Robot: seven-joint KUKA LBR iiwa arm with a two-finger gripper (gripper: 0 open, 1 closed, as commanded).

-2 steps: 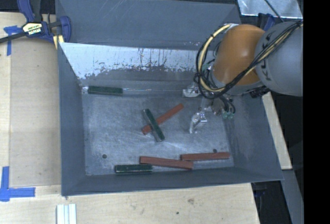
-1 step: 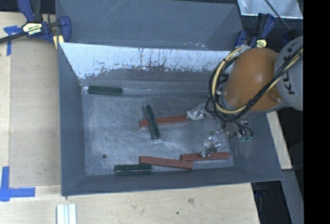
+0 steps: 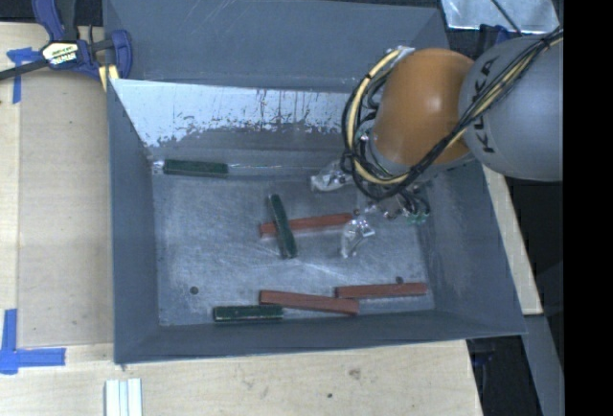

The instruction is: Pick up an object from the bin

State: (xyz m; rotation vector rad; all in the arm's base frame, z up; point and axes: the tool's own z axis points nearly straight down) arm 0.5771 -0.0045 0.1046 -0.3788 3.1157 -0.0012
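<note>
While the arm reached in from the right of the grey metal bin (image 3: 132, 213), its gripper (image 3: 356, 238) hung low over the bin's floor, somewhat right of the middle. It sat beneath the rounded orange cover (image 3: 421, 107) at the wrist and a loop of black and yellow cables (image 3: 362, 131). Whether the gripper was spread wide or drawn narrow could not be told, since its silvery parts blended with the pale floor, and nothing could be seen held in it.

It stood at the right end of a reddish-brown flat stick (image 3: 314, 224) that lay nearly level across the middle of the floor; whether it touched that stick could not be told. A short dark green stick (image 3: 281, 226) crossed the same stick near its left end, steeply angled and seemingly on top.

At the foot of the back wall, to the left, lay a long dark green stick (image 3: 196, 169), well apart from the gripper. Along the front of the floor lay three more. A front dark green stick (image 3: 248, 313) was on the left, and a slanted reddish-brown stick (image 3: 308, 302) lay just beside its right end. A right-hand reddish-brown stick (image 3: 381, 290) met the slanted one's far end.
</note>
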